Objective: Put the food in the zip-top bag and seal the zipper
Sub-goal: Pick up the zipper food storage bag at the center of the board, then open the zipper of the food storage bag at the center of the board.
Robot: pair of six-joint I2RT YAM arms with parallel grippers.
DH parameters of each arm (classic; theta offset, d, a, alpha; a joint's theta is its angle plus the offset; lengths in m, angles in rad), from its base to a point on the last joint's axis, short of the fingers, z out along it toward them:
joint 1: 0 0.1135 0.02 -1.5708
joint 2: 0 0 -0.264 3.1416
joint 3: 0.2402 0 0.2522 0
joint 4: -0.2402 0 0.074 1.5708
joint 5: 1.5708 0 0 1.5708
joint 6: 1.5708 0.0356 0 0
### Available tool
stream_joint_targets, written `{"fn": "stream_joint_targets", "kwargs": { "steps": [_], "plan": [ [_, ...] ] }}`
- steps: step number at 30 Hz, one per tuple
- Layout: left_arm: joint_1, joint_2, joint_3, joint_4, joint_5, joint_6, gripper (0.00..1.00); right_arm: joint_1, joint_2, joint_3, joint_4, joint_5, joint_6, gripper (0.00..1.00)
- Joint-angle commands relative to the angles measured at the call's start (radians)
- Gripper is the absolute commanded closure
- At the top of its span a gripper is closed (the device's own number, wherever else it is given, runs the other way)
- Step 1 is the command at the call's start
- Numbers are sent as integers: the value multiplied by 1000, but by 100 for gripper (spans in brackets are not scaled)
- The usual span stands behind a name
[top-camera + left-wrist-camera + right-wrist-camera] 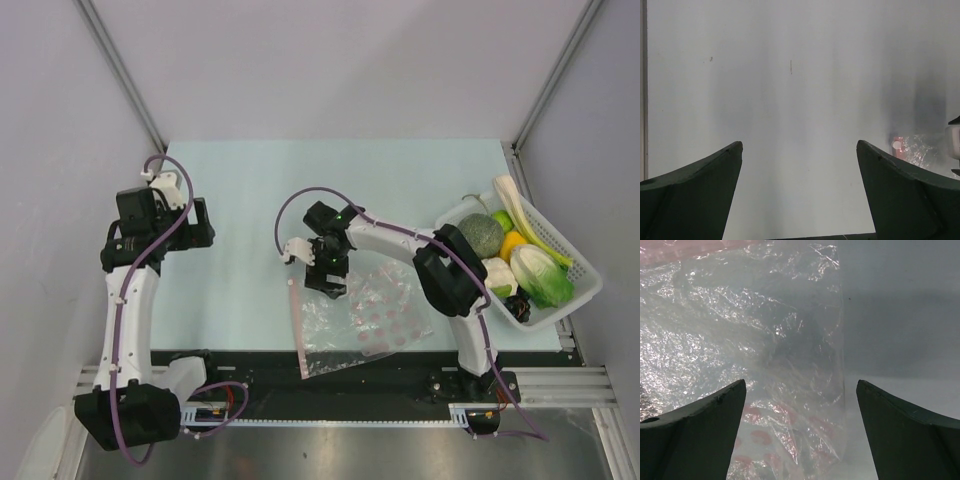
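Observation:
The clear zip-top bag (355,320) with pink dots lies flat on the table near the front edge. Its pink-red zipper strip (297,330) runs down the left side. My right gripper (325,282) hangs open and empty just above the bag's upper left corner. In the right wrist view the crinkly bag (740,330) fills the space under the open gripper (800,390). The food sits in the white basket (575,265): leek (530,215), green fruit (502,220), orange fruit (512,243), pale white piece (498,272), grape bunch (518,305). My left gripper (203,224) is open and empty over bare table (800,150).
A dark green round piece (480,235) and a white-green cabbage (543,275) also lie in the basket. Grey walls close in the back and sides. In the left wrist view a corner of the bag (912,150) shows at the right.

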Motion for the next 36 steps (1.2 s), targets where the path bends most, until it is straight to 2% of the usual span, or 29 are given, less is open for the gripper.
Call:
{"fn": "stream_joint_targets", "kwargs": {
  "steps": [1, 2, 3, 5, 6, 8, 9, 14, 15, 18, 21, 25, 28, 32, 36],
  "plan": [
    [-2, -22, -4, 29, -7, -25, 0, 12, 34, 32, 30, -23, -54, 10],
    [0, -28, -12, 32, 2, -55, 0, 11, 39, 31, 32, -23, -55, 16],
    [0, -34, -17, 35, 11, -66, 0, 9, 42, 31, 35, -23, -58, 35],
    [0, -54, -32, 57, 54, -80, 0, 2, 30, 32, 43, -32, -47, 53],
    [0, -63, -37, 61, 77, -89, 0, -15, 1, 34, 47, -62, -44, 66],
    [1, -88, -55, 89, 155, -97, 0, -37, -36, 39, 57, -102, -29, 82],
    [0, -94, -60, 98, 182, -106, 0, -61, -61, 42, 73, -145, -21, 100],
    [1, -108, -86, 166, 369, -98, 0, -162, -263, 4, 211, -352, 64, 100],
    [0, -106, -87, 172, 442, -85, 0, -181, -292, -12, 275, -448, 77, 100],
    [0, -112, -101, 225, 542, -106, 0, -228, -415, -93, 415, -538, 108, 100],
    [0, -126, -118, 326, 614, -144, 0, -238, -475, -106, 446, -575, 94, 100],
    [0, -158, -150, 445, 865, -158, 0, -245, -512, -113, 478, -619, 98, 100],
    [1, -174, -162, 485, 929, -173, 2, -244, -529, -116, 480, -643, 69, 100],
    [0, -198, -169, 463, 961, -129, 9, -244, -537, -121, 483, -666, 63, 100],
    [-2, -201, -170, 395, 975, -72, 24, -242, -533, -119, 503, -673, 77, 100]
  ]
}}
